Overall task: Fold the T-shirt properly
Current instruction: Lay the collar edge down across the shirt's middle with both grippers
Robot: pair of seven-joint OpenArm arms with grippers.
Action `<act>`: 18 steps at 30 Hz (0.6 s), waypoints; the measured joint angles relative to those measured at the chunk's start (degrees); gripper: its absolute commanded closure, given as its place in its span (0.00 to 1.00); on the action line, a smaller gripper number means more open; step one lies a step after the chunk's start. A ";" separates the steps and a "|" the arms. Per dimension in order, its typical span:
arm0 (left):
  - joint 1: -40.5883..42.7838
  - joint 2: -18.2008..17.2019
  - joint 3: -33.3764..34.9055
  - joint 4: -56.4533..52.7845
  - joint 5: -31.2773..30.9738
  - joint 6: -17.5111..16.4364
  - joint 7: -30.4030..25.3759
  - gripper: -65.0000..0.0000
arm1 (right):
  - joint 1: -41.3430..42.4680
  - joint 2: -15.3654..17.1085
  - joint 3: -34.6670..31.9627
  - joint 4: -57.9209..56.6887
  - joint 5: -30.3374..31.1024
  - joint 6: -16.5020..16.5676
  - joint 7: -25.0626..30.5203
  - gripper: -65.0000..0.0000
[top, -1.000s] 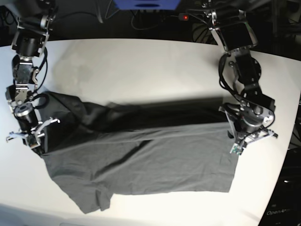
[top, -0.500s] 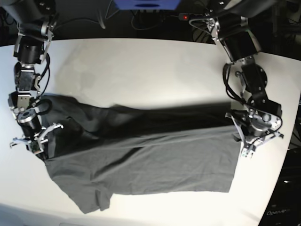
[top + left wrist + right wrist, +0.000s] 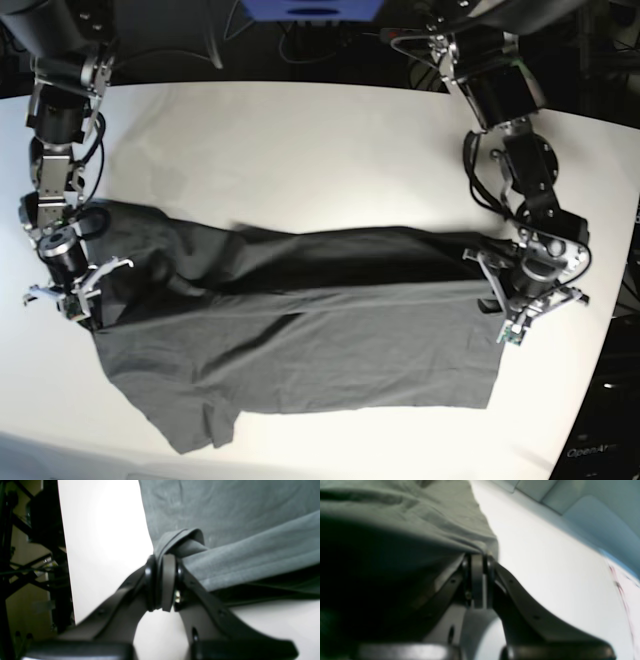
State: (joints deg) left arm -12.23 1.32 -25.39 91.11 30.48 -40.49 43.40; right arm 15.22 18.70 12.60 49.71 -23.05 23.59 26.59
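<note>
- We count one T-shirt [image 3: 300, 350], spread across the white tabletop [image 3: 300, 150] between our two arms.
- Our left end effector [image 3: 162, 580] is clenched on a bunched hem corner; our right end effector [image 3: 476, 580] is clenched on the opposite edge.
- A blue box [image 3: 310, 8] sits behind the tabletop.
- The cloth is dark charcoal-grey, wrinkled, its upper edge lifted into a long fold.
</note>
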 measured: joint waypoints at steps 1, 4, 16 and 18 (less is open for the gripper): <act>0.00 0.11 -0.02 0.00 -0.04 0.00 -0.31 0.96 | 0.22 -0.02 0.00 -0.76 0.02 0.02 0.98 0.98; 0.00 0.02 -0.13 0.00 -0.04 0.00 -0.35 0.96 | 0.48 0.13 0.00 -3.76 0.07 -0.15 1.64 0.98; -0.15 -2.71 -0.79 0.00 -0.66 -0.04 -0.55 0.97 | 2.36 0.00 0.00 -6.99 -0.02 -0.02 2.56 0.98; -0.11 -2.78 -0.76 0.00 -0.66 -0.04 -0.39 0.96 | 2.25 -0.07 0.00 -7.04 0.00 -0.02 2.56 0.98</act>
State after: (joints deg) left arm -12.34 -1.45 -26.15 91.11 29.82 -40.53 43.00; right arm 17.47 18.63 12.60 42.68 -23.05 23.57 29.15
